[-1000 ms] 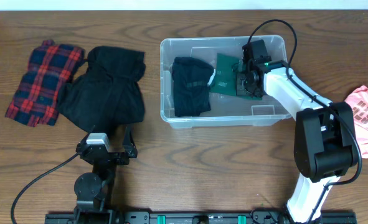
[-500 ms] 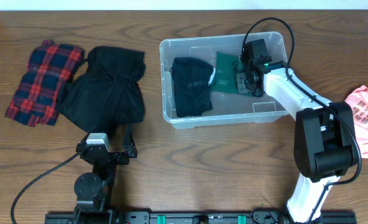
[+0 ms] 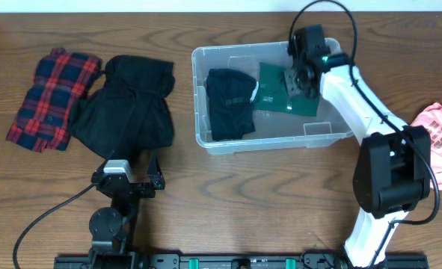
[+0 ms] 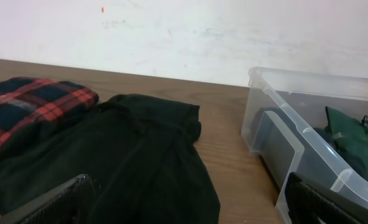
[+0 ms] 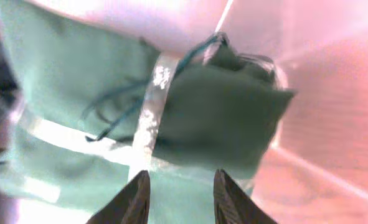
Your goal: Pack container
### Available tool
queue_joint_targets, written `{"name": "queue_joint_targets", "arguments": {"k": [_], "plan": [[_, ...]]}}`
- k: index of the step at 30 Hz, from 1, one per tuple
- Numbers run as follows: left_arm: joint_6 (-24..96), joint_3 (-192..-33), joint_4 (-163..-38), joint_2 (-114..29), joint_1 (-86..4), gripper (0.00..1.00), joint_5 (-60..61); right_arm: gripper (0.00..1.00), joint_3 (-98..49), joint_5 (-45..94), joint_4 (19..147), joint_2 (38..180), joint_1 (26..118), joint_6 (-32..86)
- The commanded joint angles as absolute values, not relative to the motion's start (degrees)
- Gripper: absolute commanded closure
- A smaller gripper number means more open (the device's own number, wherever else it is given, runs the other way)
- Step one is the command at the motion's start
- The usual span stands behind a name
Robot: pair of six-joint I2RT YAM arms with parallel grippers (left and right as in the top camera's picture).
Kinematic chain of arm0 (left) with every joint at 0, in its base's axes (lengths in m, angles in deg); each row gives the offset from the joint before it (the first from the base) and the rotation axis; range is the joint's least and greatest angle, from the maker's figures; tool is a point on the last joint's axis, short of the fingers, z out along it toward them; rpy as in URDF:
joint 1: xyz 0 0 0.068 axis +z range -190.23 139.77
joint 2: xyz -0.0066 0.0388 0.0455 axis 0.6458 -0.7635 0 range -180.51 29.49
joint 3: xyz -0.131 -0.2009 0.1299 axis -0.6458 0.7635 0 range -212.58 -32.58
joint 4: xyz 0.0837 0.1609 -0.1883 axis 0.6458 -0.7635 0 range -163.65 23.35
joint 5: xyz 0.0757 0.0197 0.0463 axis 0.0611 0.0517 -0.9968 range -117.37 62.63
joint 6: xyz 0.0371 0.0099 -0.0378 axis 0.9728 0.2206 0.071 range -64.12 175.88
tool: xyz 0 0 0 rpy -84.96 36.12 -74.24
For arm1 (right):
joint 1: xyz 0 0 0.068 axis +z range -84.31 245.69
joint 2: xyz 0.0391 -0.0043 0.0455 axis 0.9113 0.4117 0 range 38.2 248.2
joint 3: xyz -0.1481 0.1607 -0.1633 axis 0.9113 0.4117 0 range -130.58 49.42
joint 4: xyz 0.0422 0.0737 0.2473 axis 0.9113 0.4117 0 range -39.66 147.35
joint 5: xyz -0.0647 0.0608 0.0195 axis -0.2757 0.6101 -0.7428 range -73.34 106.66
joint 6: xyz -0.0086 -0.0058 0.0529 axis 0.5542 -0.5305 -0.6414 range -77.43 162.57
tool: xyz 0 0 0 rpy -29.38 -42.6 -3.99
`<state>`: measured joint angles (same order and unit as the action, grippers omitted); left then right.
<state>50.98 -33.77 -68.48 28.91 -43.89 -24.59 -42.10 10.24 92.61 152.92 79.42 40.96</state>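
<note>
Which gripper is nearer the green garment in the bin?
Right. The right gripper hangs directly over the green garment inside the container; the left gripper sits outside it, beside the black garment on the table.

Right hand over green garment inside the container

Probably a robotics lab bench: wood-grain table against a plain white wall, black arm and white arm on an edge rail, cable trailing
</note>
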Motion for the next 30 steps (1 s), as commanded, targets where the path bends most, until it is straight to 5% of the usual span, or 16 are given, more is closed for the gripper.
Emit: {"name": "queue_joint_targets", "arguments": {"k": [1,5,11,30], "plan": [[50.87,-32.81,-70.51,29.26,-44.17,0.02,-25.46,0.73,-46.10,11.95,93.85,150.60,80.08,42.23],[50.87,-32.81,-70.51,29.26,-44.17,0.02,-25.46,0.75,-46.37,14.42,91.12,150.45,80.71,43.13],[50.87,-32.81,-70.51,29.26,-44.17,0.02,-25.46,0.97,-45.64,14.81,84.15,152.53,81.22,43.52],[50.87,-32.81,-70.51,29.26,-44.17,0.02,-25.46,0.90,-43.46,19.07,82.53,165.25,82.44,43.50]]}}
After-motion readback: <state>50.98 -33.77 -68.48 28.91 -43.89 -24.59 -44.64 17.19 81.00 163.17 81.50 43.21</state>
